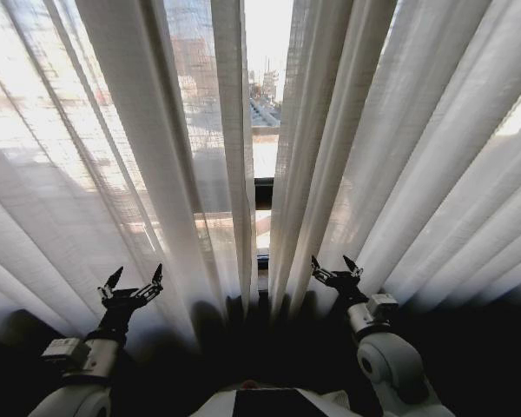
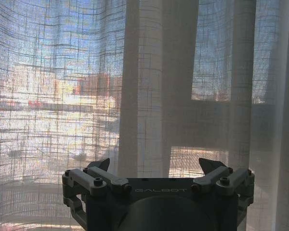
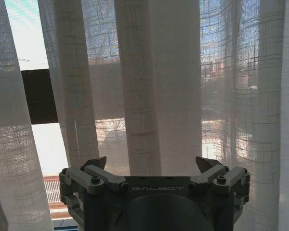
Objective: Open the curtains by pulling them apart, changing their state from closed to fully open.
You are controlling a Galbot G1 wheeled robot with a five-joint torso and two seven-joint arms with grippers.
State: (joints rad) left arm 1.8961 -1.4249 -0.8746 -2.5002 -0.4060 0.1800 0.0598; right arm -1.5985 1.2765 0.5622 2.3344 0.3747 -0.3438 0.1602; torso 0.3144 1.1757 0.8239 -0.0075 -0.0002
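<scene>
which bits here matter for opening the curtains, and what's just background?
Job:
- curtains, sheer white, narrow gap at centre
- left pincer, open, facing the fabric
- right pincer, open, near the gap

Background:
- window frame
- buildings outside

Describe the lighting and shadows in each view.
Head view: strong backlight through the curtains, glare in the centre gap, left gripper and right gripper dark silhouettes, both open. Left wrist view: weave glows, pleats shadowed. Right wrist view: bright gap, dark window frame.
</scene>
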